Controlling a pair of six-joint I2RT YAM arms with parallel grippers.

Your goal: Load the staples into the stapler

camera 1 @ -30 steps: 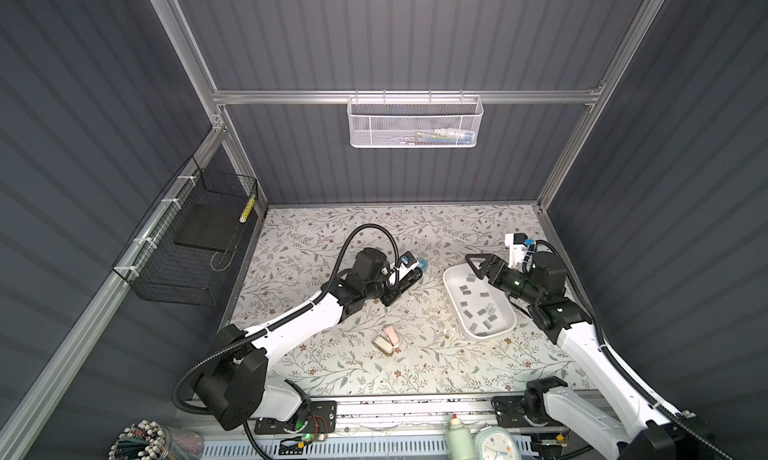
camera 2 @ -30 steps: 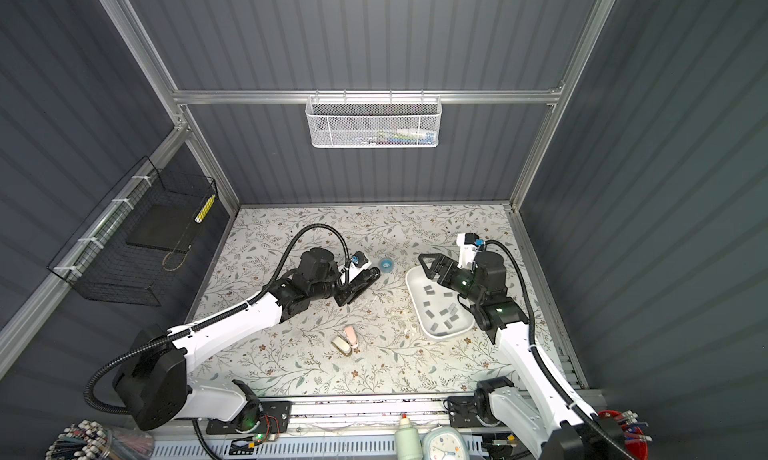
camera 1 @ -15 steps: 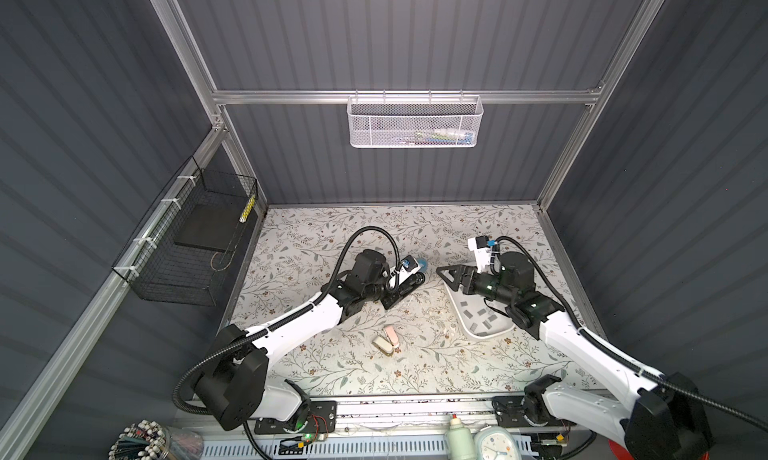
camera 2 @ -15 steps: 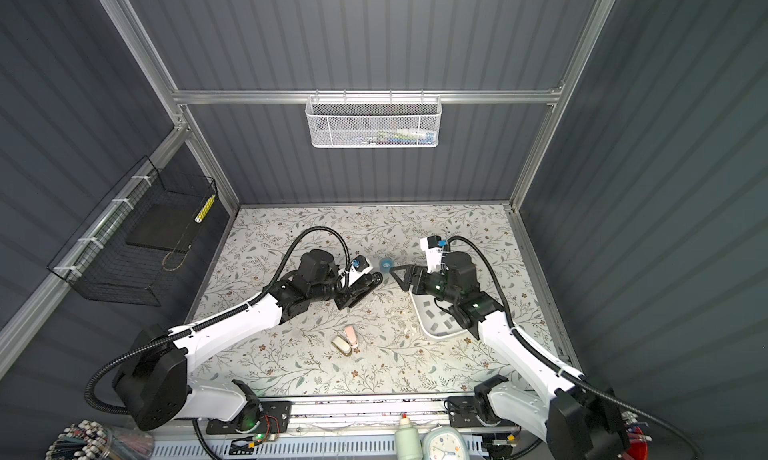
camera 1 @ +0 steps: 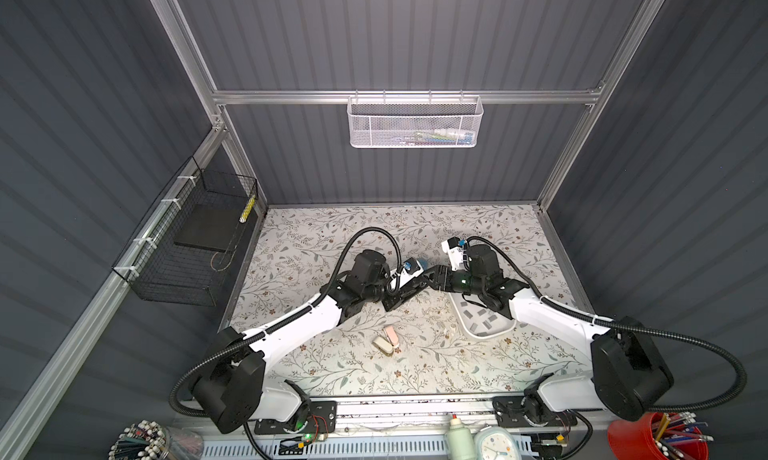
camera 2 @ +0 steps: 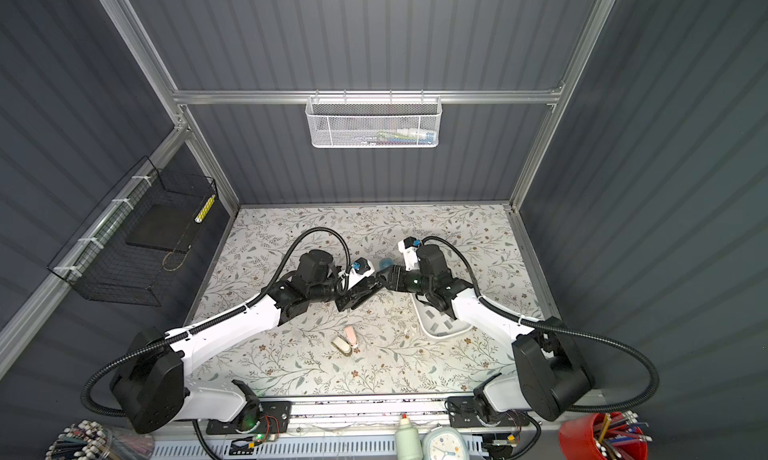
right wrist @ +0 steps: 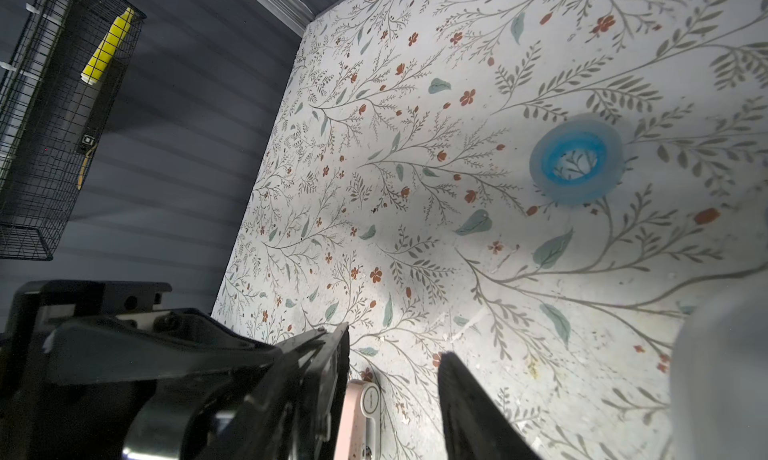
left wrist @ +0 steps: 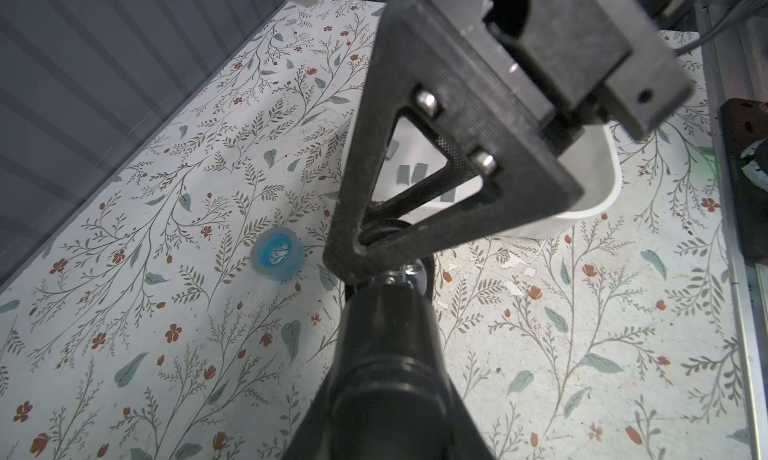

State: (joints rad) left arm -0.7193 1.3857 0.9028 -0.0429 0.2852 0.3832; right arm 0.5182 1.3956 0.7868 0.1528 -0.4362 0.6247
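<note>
My left gripper (camera 1: 395, 300) is shut on the black stapler (camera 1: 411, 289) and holds it off the table in both top views. In the left wrist view the stapler (left wrist: 386, 333) runs away from the camera and hides that gripper's fingers. My right gripper (camera 1: 430, 277) has reached across to the stapler's front end. Its jaws stand partly apart (right wrist: 395, 341) with only the table and the pink mini stapler lying on it showing between them. One triangular finger (left wrist: 415, 166) lies against the stapler's tip. The staples (camera 1: 484, 318) are small grey strips lying in a white tray (camera 1: 469, 333) under the right arm.
A blue tape roll (right wrist: 575, 162) lies just behind the two grippers. A pink and a beige mini stapler (camera 1: 386, 339) lie in front of them. A black wire basket (camera 1: 187, 237) hangs on the left wall and a white mesh basket (camera 1: 413, 123) on the back wall.
My right arm swung left from above the tray to the stapler's front end, and its jaws narrowed. The left gripper kept hold of the stapler and barely moved.
</note>
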